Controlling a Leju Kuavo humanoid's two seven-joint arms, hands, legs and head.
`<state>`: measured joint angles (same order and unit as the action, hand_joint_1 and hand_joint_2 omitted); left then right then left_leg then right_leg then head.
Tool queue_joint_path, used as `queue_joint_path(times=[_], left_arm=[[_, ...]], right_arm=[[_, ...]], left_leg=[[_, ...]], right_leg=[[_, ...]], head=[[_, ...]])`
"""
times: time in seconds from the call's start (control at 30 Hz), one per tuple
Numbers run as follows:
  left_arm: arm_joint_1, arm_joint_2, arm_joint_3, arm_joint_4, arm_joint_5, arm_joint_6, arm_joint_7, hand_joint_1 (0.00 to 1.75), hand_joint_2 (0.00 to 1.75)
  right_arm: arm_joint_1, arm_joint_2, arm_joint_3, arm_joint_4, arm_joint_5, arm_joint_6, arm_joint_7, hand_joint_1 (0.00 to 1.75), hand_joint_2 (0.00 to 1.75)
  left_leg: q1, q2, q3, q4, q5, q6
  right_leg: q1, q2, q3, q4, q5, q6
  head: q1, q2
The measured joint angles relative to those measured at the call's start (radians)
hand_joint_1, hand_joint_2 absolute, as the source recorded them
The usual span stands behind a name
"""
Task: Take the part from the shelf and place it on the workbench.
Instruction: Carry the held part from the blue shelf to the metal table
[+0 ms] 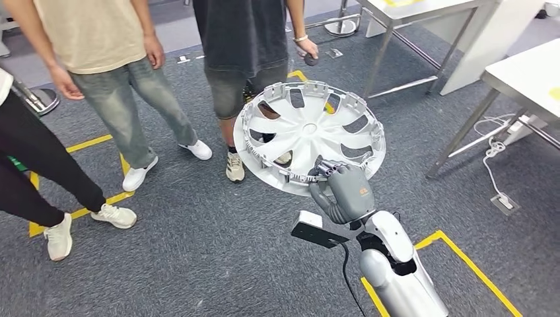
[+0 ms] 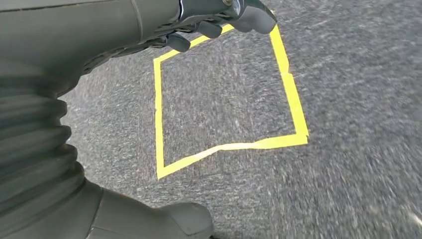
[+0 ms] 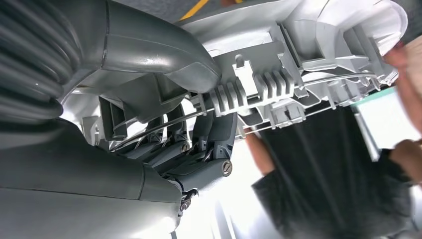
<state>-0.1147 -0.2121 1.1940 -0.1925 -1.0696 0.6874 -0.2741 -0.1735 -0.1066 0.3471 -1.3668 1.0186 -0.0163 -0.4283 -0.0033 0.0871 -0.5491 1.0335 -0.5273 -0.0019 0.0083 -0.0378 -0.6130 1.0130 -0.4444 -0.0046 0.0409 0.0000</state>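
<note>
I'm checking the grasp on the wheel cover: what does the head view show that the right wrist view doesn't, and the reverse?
Head view alone: the whole round wheel cover held above grey carpet, yellow floor tape, white tables, and three people's legs and shoes.

Right wrist view alone: the ribbed clips and wire ring on the cover's rim, close up, with dark fingers curled under them.

Both: the right hand gripping the cover's rim, and a person in dark clothes.
</note>
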Motion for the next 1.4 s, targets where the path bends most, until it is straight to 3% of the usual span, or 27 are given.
queue_joint_path(times=[0.03,0.1,0.17,0.2,0.23,0.27,0.33,0.4,0.47,0.5,0.57,0.63,0.7,0.73,0.77,0.83,0.9,1.0,1.07,1.13,1.17,1.2,1.23,1.3,1.33,1.4], left_arm=[[-0.002,0.001,-0.001,0.000,0.000,0.000,-0.002,0.00,1.75],[-0.003,0.002,-0.001,0.000,0.002,0.000,-0.004,0.00,1.75],[-0.001,0.003,-0.001,0.000,0.003,0.000,-0.004,0.00,1.75],[0.000,0.003,-0.001,0.000,0.002,0.000,-0.003,0.00,1.75],[0.000,0.004,-0.001,0.000,0.001,-0.001,-0.002,0.00,1.75],[0.000,0.004,-0.002,0.000,-0.002,-0.001,-0.001,0.00,1.75],[0.001,0.004,-0.003,0.000,-0.008,-0.002,0.002,0.00,1.75],[0.002,0.003,-0.007,0.001,-0.013,-0.004,0.005,0.00,1.75],[0.002,0.003,-0.011,0.002,-0.016,-0.005,0.008,0.00,1.75],[0.002,0.003,-0.012,0.002,-0.015,-0.005,0.008,0.00,1.75],[0.001,0.003,-0.012,0.001,-0.011,-0.005,0.003,0.00,1.75],[0.004,0.003,-0.012,0.001,-0.007,-0.005,-0.003,0.00,1.75],[0.008,0.004,-0.012,0.000,-0.007,-0.005,-0.005,0.00,1.75],[0.008,0.004,-0.012,0.000,-0.005,-0.005,-0.005,0.00,1.75],[0.008,0.004,-0.012,0.000,0.000,-0.006,-0.004,0.00,1.75],[0.007,0.003,-0.012,0.000,0.014,-0.009,-0.006,0.00,1.75],[0.005,0.000,-0.012,0.000,0.022,-0.011,-0.018,0.00,1.75],[-0.004,-0.010,-0.012,0.000,0.025,-0.009,-0.043,0.00,1.75],[-0.011,-0.014,-0.012,0.000,0.026,-0.006,-0.050,0.00,1.75],[-0.011,-0.016,-0.012,0.001,0.029,-0.004,-0.052,0.00,1.75],[-0.010,-0.016,-0.012,0.001,0.032,-0.004,-0.053,0.00,1.75],[-0.010,-0.015,-0.012,0.001,0.035,-0.005,-0.054,0.00,1.75],[-0.009,-0.014,-0.012,0.001,0.039,-0.006,-0.054,0.00,1.75],[-0.010,-0.011,-0.012,0.001,0.044,-0.009,-0.056,0.00,1.75],[-0.010,-0.009,-0.012,0.000,0.045,-0.014,-0.057,0.00,1.75],[-0.010,-0.007,-0.012,0.000,0.045,-0.027,-0.059,0.00,1.75]], right_arm=[[0.000,0.000,0.000,0.000,0.002,0.000,0.000,1.75,1.75],[-0.001,0.003,0.000,0.000,0.004,0.000,0.001,1.75,1.75],[0.000,0.005,0.000,0.002,0.005,0.000,0.001,1.75,1.75],[0.001,0.006,0.000,0.003,0.005,0.000,0.001,1.75,1.75],[0.003,0.006,0.000,0.004,0.005,0.000,0.001,1.75,1.75],[0.006,0.006,0.000,0.004,0.006,0.000,0.002,1.75,1.75],[0.010,0.006,0.000,0.003,0.006,-0.001,0.004,1.75,1.75],[0.015,0.006,-0.001,0.002,0.008,-0.003,0.008,1.75,1.75],[0.026,0.005,-0.002,0.002,0.008,-0.003,0.012,1.75,1.75],[0.033,0.005,-0.003,0.001,0.009,-0.002,0.014,1.75,1.75],[0.042,0.004,-0.006,0.000,0.010,0.000,0.018,1.75,1.75],[0.044,0.004,-0.006,-0.001,0.006,0.005,0.018,1.75,1.75],[0.047,0.003,-0.007,-0.001,0.001,0.009,0.015,1.75,1.75],[0.048,0.002,-0.007,-0.001,-0.001,0.010,0.014,1.75,1.75],[0.049,0.000,-0.008,-0.001,-0.003,0.010,0.012,1.75,1.75],[0.047,-0.004,-0.011,0.000,-0.004,0.007,0.009,1.75,1.75],[0.038,-0.005,-0.014,0.000,-0.003,0.003,0.008,1.75,1.75],[0.028,-0.008,-0.023,0.001,-0.004,0.001,0.002,1.75,1.75],[0.021,-0.011,-0.028,0.002,-0.009,0.004,-0.005,1.75,1.75],[0.013,-0.012,-0.029,0.005,-0.013,0.005,-0.010,1.75,1.75],[0.010,-0.012,-0.029,0.007,-0.014,0.005,-0.012,1.75,1.75],[0.009,-0.012,-0.029,0.010,-0.015,0.004,-0.014,1.75,1.75],[0.008,-0.011,-0.029,0.013,-0.016,0.003,-0.016,1.75,1.75],[0.008,-0.011,-0.029,0.018,-0.018,0.001,-0.019,1.75,1.75],[0.009,-0.011,-0.029,0.019,-0.019,0.000,-0.019,1.75,1.75],[0.008,-0.011,-0.029,0.019,-0.021,-0.003,-0.020,1.75,1.75]], left_leg=[[0.001,-0.020,-0.010,0.025,-0.016,-0.006],[0.005,-0.068,-0.060,0.133,-0.070,-0.014],[0.008,-0.081,-0.122,0.253,-0.111,-0.019],[0.009,-0.082,-0.136,0.273,-0.106,-0.020],[0.012,-0.084,-0.132,0.254,-0.082,-0.022],[0.015,-0.090,-0.110,0.201,-0.044,-0.024],[0.024,-0.130,-0.054,0.074,0.012,-0.028],[0.027,-0.163,-0.028,0.017,0.022,-0.023],[0.024,-0.151,-0.027,0.015,0.021,-0.006],[0.023,-0.141,-0.026,0.013,0.023,0.002],[0.023,-0.119,-0.025,0.007,0.027,0.015],[0.016,-0.095,-0.025,0.007,0.025,0.023],[0.011,-0.069,-0.024,0.007,0.023,0.026],[0.009,-0.057,-0.024,0.007,0.022,0.027],[0.008,-0.046,-0.022,0.007,0.021,0.027],[0.005,-0.026,-0.018,0.007,0.017,0.025],[0.003,-0.010,-0.016,0.007,0.015,0.018],[0.002,0.006,-0.010,0.005,0.010,0.003],[0.003,-0.027,-0.026,0.046,-0.019,-0.006],[0.007,-0.070,-0.081,0.163,-0.076,-0.012],[0.008,-0.078,-0.114,0.227,-0.099,-0.015],[0.009,-0.081,-0.138,0.269,-0.106,-0.017],[0.010,-0.082,-0.145,0.274,-0.092,-0.018],[0.014,-0.093,-0.106,0.174,-0.019,-0.020],[0.016,-0.113,-0.078,0.108,0.010,-0.021],[0.020,-0.148,-0.041,0.025,0.034,-0.018]], right_leg=[[-0.004,0.009,0.002,-0.003,0.003,-0.005],[-0.010,0.028,0.003,-0.006,0.005,-0.013],[-0.011,0.052,0.003,-0.006,0.004,-0.015],[-0.012,0.066,0.003,-0.005,0.004,-0.015],[-0.013,0.079,0.003,-0.003,0.004,-0.014],[-0.016,0.092,0.004,0.000,0.003,-0.011],[-0.020,0.115,0.000,0.010,-0.002,0.000],[-0.023,0.137,-0.010,0.017,-0.001,0.015],[-0.027,0.158,-0.017,0.013,0.006,0.029],[-0.027,0.153,-0.021,0.016,0.003,0.034],[-0.024,0.107,-0.048,0.071,-0.030,0.040],[-0.020,0.058,-0.108,0.200,-0.092,0.042],[-0.020,0.047,-0.151,0.294,-0.121,0.040],[-0.019,0.045,-0.145,0.288,-0.109,0.037],[-0.017,0.040,-0.118,0.240,-0.081,0.033],[-0.005,0.001,-0.040,0.097,-0.028,0.020],[0.008,-0.030,-0.003,0.020,-0.012,0.008],[0.009,-0.008,-0.001,0.008,-0.008,-0.003],[-0.001,0.010,0.005,-0.001,-0.002,-0.013],[-0.006,0.031,0.008,-0.003,0.000,-0.020],[-0.006,0.044,0.008,-0.003,0.000,-0.021],[-0.006,0.057,0.008,-0.002,0.000,-0.021],[-0.007,0.070,0.008,-0.001,0.000,-0.021],[-0.010,0.095,0.009,0.004,-0.003,-0.016],[-0.012,0.106,0.007,0.009,-0.005,-0.012],[-0.014,0.126,-0.001,0.018,-0.007,0.001]], head=[[0.000,0.000],[-0.001,0.000],[-0.001,0.000],[-0.001,0.000],[-0.001,0.000],[-0.001,0.000],[-0.002,0.000],[-0.003,0.000],[-0.003,0.000],[-0.003,0.000],[0.000,0.000],[0.002,0.000],[0.002,0.000],[0.002,0.000],[0.002,0.000],[0.002,0.000],[0.002,0.000],[0.003,0.000],[0.002,0.000],[0.000,0.000],[0.000,0.000],[0.000,0.000],[0.000,0.000],[0.000,0.000],[0.000,0.000],[-0.001,0.000]])
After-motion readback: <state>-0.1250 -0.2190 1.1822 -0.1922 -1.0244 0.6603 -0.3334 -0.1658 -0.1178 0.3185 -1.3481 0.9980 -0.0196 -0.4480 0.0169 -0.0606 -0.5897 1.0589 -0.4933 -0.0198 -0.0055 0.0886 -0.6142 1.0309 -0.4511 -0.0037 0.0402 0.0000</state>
